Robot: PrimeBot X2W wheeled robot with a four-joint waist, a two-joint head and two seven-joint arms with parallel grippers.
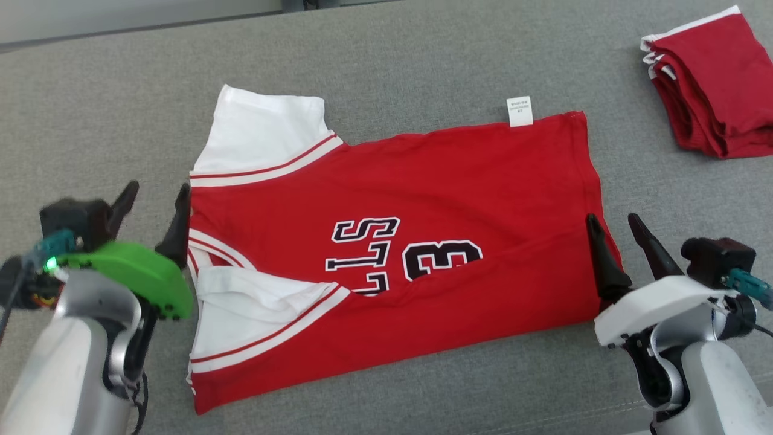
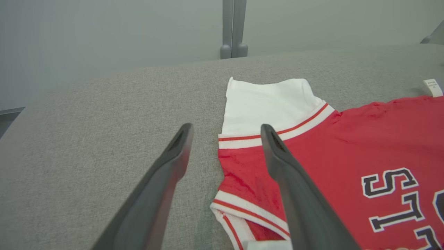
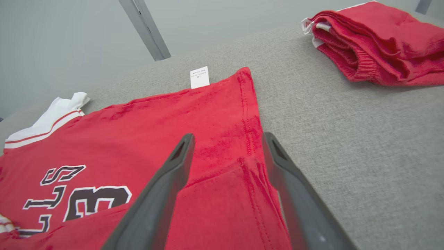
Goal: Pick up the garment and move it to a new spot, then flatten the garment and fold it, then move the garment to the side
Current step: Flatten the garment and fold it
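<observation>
A red jersey (image 1: pixel 423 199) with white sleeves lies spread across a grey fabric surface (image 1: pixel 423 66), collar end towards the robot's left and hem towards its right; its near long edge is doubled over onto the body, covering the lower part of the black-and-white lettering (image 1: pixel 386 254); a white tag (image 1: pixel 520 112) sticks out at the far edge by the hem. The left gripper (image 1: pixel 157 190) sits at the collar end with its fingers spread wide and nothing between them, one finger over the grey cloth and the other over the jersey's edge; whether it touches the fabric cannot be told. The right gripper (image 1: pixel 612 220) sits at the hem end, likewise wide apart and empty, straddling the hem about midway along it. A second red garment (image 1: pixel 712 84), folded into a stack, rests well apart at the far right of the surface.
</observation>
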